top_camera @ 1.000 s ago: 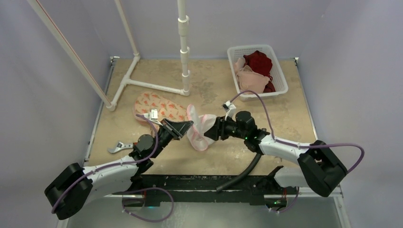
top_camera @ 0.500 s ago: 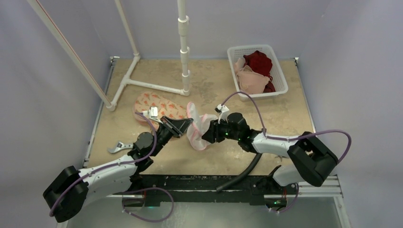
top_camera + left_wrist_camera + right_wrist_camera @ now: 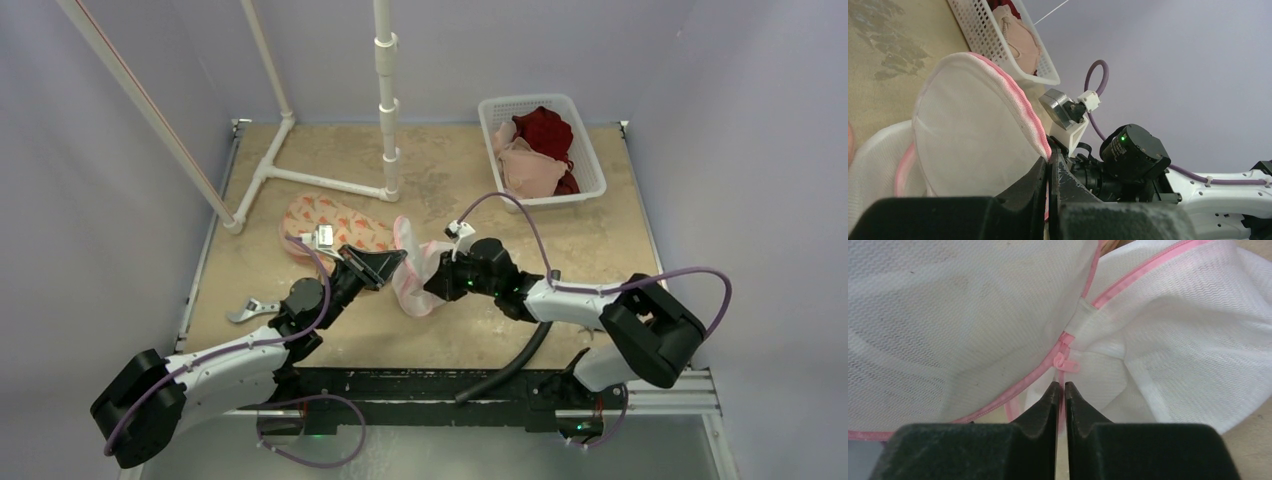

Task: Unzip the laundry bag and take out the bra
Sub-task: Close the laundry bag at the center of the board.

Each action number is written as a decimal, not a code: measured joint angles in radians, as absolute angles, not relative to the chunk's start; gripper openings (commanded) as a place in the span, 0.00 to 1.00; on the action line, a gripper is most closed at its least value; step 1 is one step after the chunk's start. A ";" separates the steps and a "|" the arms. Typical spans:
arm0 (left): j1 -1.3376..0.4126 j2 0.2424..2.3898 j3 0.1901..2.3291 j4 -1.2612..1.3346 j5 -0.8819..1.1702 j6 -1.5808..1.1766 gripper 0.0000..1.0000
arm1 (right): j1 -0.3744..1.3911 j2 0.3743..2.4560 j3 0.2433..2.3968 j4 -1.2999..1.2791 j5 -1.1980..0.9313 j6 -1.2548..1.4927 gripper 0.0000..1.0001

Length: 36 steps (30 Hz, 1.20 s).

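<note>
Mesh laundry bag [image 3: 415,270], white with a pink zipper edge, sat in the middle of the tan table [image 3: 450,160]. It was crumpled, and one side was lifted up. Its small pink zipper pull [image 3: 1064,361] hung where two pink edges met.

The left gripper [image 3: 385,262] held the lifted side, with its fingers squeezed tight on the pink edge. The left arm came from the near left corner. It lay low, was bent at the elbow, and reached up and to the right.

The right gripper [image 3: 432,282] faced the bag from the other side. Its black fingertips [image 3: 1052,390] were pressed almost together, right under the zipper pull and against the mesh. I could not tell if they pinched anything. The right arm came from the near right corner and stretched left, low over the table.

A peach cloth piece [image 3: 335,225] with orange marks lay flat just left of the bag. A white plastic basket [image 3: 592,160] with red and peach clothes stood at the far right. A white pipe frame [image 3: 385,100] stood at the back.
</note>
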State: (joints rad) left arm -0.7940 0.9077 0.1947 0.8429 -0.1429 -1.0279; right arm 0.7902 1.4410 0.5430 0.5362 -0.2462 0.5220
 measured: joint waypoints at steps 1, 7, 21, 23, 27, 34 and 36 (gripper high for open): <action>-0.794 0.907 0.195 0.842 -0.142 -1.028 0.00 | 0.790 1.439 0.543 0.529 -0.233 0.519 0.00; -0.794 0.907 0.197 0.824 -0.142 -1.026 0.00 | 0.790 1.342 0.540 0.427 -0.138 0.503 0.00; -0.794 1.115 0.140 0.879 -0.143 -1.011 0.00 | 0.790 0.939 0.416 0.276 0.034 0.478 0.00; -0.794 1.189 0.128 0.911 -0.139 -1.011 0.00 | 0.790 0.925 0.388 0.259 0.038 0.486 0.00; -0.794 1.301 0.116 0.981 -0.130 -1.011 0.00 | 0.790 0.867 0.352 0.207 0.065 0.525 0.30; -0.794 1.375 0.116 1.074 -0.110 -1.009 0.00 | 0.790 0.786 0.366 0.106 0.130 0.611 0.59; -0.794 1.375 0.116 1.086 -0.106 -1.005 0.00 | 0.790 0.785 0.385 0.070 0.148 0.632 0.59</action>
State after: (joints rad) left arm -0.7940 1.3754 0.1162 1.0859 -0.1062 -1.0050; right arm 0.7902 0.7845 0.3851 0.0696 0.1482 0.6323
